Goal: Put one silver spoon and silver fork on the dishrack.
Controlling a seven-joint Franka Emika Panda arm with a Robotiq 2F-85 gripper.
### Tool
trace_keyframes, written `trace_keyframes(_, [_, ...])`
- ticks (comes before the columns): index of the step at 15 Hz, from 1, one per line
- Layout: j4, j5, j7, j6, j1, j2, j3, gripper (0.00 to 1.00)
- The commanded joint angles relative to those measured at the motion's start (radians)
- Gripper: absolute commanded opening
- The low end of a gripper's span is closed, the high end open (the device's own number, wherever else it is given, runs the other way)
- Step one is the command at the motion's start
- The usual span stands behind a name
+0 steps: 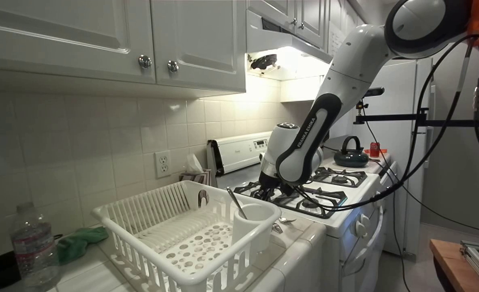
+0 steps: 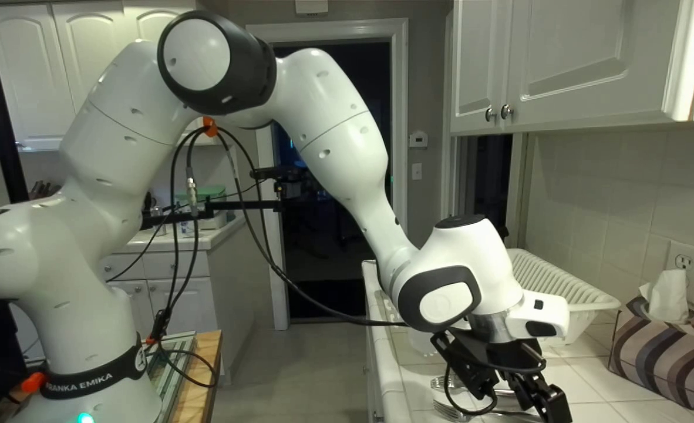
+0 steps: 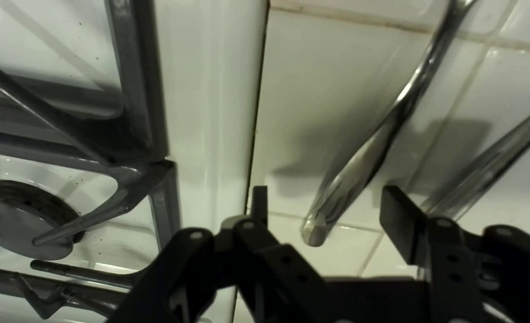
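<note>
Stove (image 1: 357, 201): past one end of the dishrack (image 1: 170, 227); its dark grate (image 3: 141, 89) sits near the claw (image 3: 327, 213), closest thing in the way.
Tissue box (image 2: 664, 352): between dishrack and stove, wall side.
White cup (image 1: 251, 223): inside dishrack, corner nearest the cutlery; metal utensil (image 1: 236, 202) leans up out of it.
Bottle (image 1: 33, 247), green cloth (image 1: 79, 244): by the dishrack, away from stove; cloth closer in.
Kettle (image 1: 351, 157), red can (image 1: 374, 149): well apart from dishrack, beyond the burners.
Hidden: arm (image 2: 347, 153) covers much of the dishrack in an exterior view; lower end of cup utensil is inside cup, type can't tell.
Cut off: cutlery heads out of frame in wrist view; black object (image 1: 0, 271) cropped, unclear.
Cutlery: silver fork (image 2: 452, 412) flat on counter off the dishrack's stove end; more silver cutlery (image 2: 450, 385) just beside it, hard to count.
Handles: one handle (image 3: 354, 175) ends between the claw fingertips, second handle (image 3: 493, 161) just outside; which is fork or spoon, can't tell.
Claw: parted partway, gap both sides of the handle, grips nothing; over counter between dishrack and stove.
</note>
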Motion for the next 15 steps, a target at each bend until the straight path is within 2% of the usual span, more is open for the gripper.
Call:
trace_keyframes(1, [0.039, 0.024, 0.003, 0.007, 0.013, 0.033, -0.012, 0.48])
trace_keyframes(2, [0.041, 0.023, 0.004, 0.011, 0.016, 0.036, -0.015, 0.52])
trace_keyframes(3, [0.044, 0.023, 0.004, 0.012, 0.017, 0.039, -0.016, 0.51])
trace_keyframes(10, [0.052, 0.023, 0.004, 0.017, 0.020, 0.043, -0.015, 0.02])
trace_keyframes(11, [0.052, 0.023, 0.003, 0.019, 0.019, 0.043, -0.015, 0.00])
trace_keyframes(13, [0.055, 0.022, 0.003, 0.021, 0.020, 0.044, -0.017, 0.03])
trace_keyframes(15, [0.061, 0.023, 0.003, 0.026, 0.019, 0.043, -0.018, 0.00])
